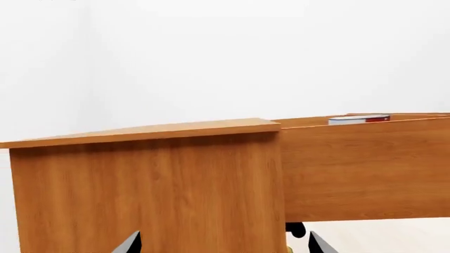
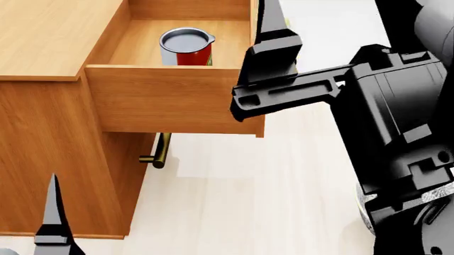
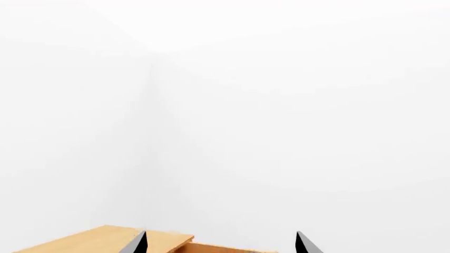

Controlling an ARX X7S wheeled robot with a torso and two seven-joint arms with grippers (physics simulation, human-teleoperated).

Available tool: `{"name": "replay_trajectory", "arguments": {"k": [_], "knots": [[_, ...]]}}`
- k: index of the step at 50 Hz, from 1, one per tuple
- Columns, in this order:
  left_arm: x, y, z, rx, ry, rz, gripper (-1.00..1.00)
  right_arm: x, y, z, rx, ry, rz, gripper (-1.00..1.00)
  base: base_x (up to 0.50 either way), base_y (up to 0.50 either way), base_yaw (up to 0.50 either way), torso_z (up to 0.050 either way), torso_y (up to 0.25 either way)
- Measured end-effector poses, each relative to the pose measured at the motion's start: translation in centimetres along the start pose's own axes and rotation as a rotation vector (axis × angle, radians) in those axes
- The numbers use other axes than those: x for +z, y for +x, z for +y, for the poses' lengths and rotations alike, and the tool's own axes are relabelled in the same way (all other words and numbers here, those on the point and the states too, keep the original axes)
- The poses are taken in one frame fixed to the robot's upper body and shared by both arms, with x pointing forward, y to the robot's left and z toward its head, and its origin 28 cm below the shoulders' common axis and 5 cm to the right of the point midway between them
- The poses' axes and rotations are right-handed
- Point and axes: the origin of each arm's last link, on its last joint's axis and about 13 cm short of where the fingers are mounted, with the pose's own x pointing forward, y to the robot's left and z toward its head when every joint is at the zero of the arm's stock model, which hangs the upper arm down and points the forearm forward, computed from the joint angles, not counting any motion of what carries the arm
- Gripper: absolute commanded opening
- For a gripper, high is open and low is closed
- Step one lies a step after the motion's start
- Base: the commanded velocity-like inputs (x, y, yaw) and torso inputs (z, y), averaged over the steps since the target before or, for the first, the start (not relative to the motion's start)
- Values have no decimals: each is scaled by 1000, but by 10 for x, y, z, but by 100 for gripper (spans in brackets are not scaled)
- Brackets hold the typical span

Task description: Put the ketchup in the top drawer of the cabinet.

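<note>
The ketchup (image 2: pixel 186 47), a red-labelled tin with a silver lid, stands upright inside the open top drawer (image 2: pixel 170 98) of the orange-brown cabinet (image 2: pixel 50 37). Its lid also shows over the drawer wall in the left wrist view (image 1: pixel 359 119). My right gripper (image 3: pixel 220 245) is open and empty. In the head view one of its fingers (image 2: pixel 271 21) rises beside the drawer's right wall, apart from the can. My left gripper (image 1: pixel 225 245) is open and empty, facing the cabinet's side (image 1: pixel 147 190). One of its fingers (image 2: pixel 53 210) shows low in the head view.
The lower drawer's brass bar handle (image 2: pixel 159 151) sticks out under the open top drawer. The pale floor (image 2: pixel 248 202) lies in front of the cabinet. My right arm's black body (image 2: pixel 397 133) fills the right of the head view. White walls stand behind.
</note>
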Motion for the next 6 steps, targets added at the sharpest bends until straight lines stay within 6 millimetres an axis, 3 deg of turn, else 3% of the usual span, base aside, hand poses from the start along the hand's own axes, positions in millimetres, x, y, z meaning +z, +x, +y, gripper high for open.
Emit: {"name": "replay_trajectory", "arguments": {"k": [6], "knots": [[1, -4, 0, 0, -1, 3, 100, -6, -17, 3, -25, -23, 3, 100, 0, 0, 0, 0, 0]]}}
